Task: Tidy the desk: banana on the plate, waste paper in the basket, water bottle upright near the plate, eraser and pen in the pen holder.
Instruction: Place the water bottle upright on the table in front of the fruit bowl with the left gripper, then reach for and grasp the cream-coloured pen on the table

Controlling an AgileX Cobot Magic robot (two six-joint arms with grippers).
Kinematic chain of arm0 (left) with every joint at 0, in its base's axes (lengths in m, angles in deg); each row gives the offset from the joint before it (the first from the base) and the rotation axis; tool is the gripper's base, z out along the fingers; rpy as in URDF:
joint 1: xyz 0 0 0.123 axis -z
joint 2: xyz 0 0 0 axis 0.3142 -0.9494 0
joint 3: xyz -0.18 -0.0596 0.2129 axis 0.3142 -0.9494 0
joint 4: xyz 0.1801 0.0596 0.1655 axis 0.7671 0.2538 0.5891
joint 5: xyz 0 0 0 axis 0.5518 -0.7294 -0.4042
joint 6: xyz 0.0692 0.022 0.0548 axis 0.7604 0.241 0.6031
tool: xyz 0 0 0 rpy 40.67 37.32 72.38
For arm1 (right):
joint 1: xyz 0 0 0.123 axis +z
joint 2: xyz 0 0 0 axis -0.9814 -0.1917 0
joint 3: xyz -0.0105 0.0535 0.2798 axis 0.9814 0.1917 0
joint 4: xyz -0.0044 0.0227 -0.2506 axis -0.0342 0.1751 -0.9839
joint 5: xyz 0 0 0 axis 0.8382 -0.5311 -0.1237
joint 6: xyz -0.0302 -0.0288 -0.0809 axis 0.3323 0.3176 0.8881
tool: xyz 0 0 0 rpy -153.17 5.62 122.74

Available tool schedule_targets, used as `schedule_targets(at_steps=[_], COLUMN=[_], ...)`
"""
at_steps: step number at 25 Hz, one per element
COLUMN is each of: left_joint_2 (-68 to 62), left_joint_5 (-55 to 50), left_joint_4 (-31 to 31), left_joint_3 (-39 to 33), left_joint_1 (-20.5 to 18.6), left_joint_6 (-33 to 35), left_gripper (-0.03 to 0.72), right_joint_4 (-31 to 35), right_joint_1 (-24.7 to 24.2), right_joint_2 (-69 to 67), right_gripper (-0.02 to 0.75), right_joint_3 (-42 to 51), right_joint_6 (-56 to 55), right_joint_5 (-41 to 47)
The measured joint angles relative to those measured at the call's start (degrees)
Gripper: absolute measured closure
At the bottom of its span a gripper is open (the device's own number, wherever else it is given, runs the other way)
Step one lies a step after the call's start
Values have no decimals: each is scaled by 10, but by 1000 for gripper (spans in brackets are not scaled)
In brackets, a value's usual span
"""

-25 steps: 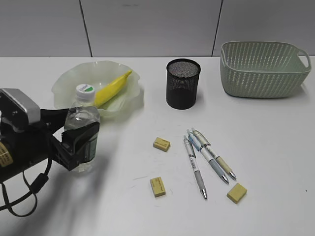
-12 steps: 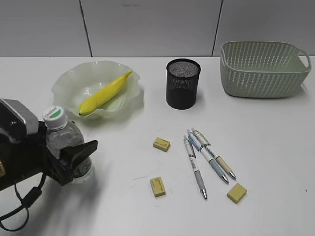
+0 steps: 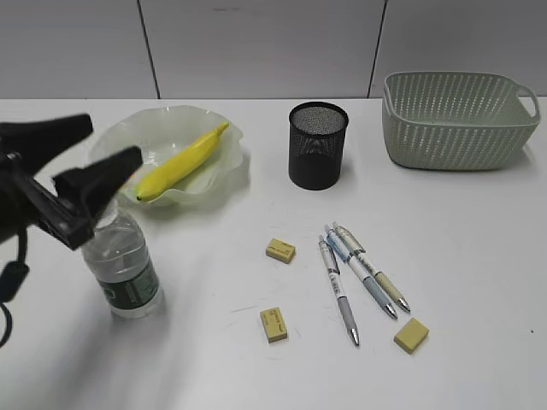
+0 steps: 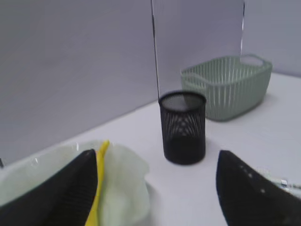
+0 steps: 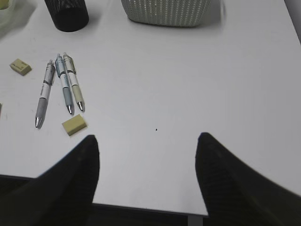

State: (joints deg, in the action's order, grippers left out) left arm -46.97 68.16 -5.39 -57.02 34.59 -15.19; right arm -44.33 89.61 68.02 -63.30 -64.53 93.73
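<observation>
Left claw [image 3: 75, 152] spread wide (holding nothing), water bottle [image 3: 125, 265] upright just below it

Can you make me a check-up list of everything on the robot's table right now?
Surface: white desk, no spills seen.
Job's things: banana lies in the plate; water bottle stands upright near it; pen holder and basket stand at the back; three pens and three erasers lie loose; waste paper nothing seen.
Clutter: nothing seen.
Grippers: left gripper open above the bottle, holding nothing; right gripper open over bare desk.
Cables: black cable at the left edge.
Surroundings: grey panelled wall.
</observation>
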Motion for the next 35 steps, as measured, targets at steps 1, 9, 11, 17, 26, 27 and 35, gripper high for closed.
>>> schedule_targets(at_steps=[1,9,11,17,26,27,35], left_joint_2=[26,310,377,552,781,796,820], left_joint_5=[0,-515,-687,-1127,-1301,-1301,-1301], left_joint_4=[-7,-27,-31,-83,-167,-168,-168], left_joint_3=[0,91,126,195,167,165,163], left_joint_1=[0,0,0,0,0,0,0], left_joint_6=[-8,-129,-133,-124,-61,-60,-58], left_gripper=[114,228,232,245,254,256,295], right_joint_4=[0,0,0,0,0,0,5], right_joint_1=[0,0,0,0,0,0,0], right_joint_2=[0,0,0,0,0,0,0], right_gripper=[230,230,230,230,300,322,414], right_joint_3=[0,0,0,0,0,0,-1], right_joint_6=[0,0,0,0,0,0,14], right_joint_5=[0,0,0,0,0,0,-1])
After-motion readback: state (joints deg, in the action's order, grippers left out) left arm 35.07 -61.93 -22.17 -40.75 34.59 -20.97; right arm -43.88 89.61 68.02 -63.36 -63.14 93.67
